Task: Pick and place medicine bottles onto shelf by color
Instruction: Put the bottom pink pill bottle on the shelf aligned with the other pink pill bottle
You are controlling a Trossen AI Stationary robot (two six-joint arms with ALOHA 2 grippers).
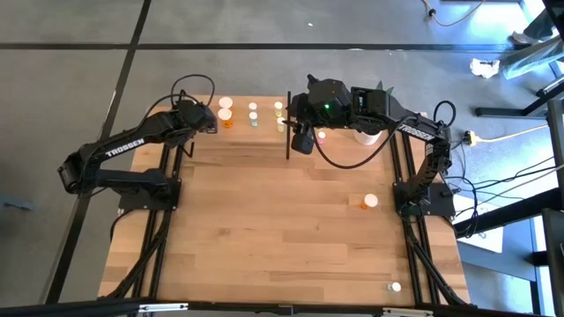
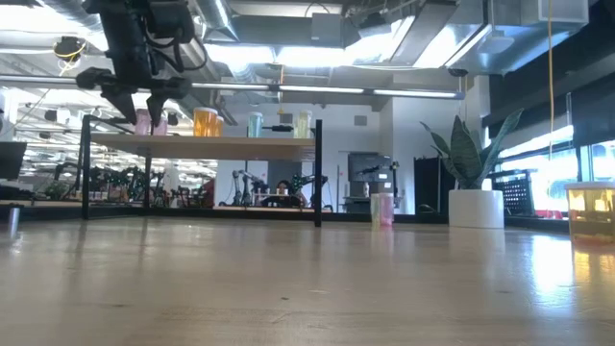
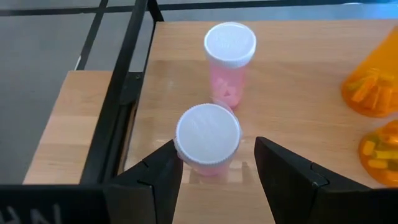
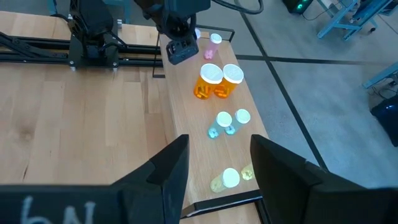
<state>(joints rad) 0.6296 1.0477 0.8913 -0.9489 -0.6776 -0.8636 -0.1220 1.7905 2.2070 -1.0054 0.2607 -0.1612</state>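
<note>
The shelf (image 1: 264,132) stands at the table's far edge, and its top also shows in the low view (image 2: 202,146). On it stand pink (image 3: 229,62), orange (image 4: 209,81), teal (image 4: 222,123) and yellowish (image 4: 229,179) medicine bottles in pairs. My left gripper (image 3: 217,149) is open over the shelf's left end. A second pink bottle (image 3: 208,140) stands upright on the shelf between its fingers. My right gripper (image 4: 214,180) is open and empty above the shelf's right end. My left gripper comes at the near pink bottle from above, slanting down. One finger (image 3: 163,171) stands right beside the bottle's white cap (image 3: 186,146), and I cannot tell whether it touches. The other finger (image 3: 280,174) is clearly apart from the bottle.
A pink bottle (image 1: 322,135) stands on the table right of the shelf, beside a white plant pot (image 1: 366,132). An orange bottle (image 1: 368,201) is at mid-right and a small bottle (image 1: 394,286) is near the front right corner. Black shelf posts (image 1: 288,123) stand at its edges.
</note>
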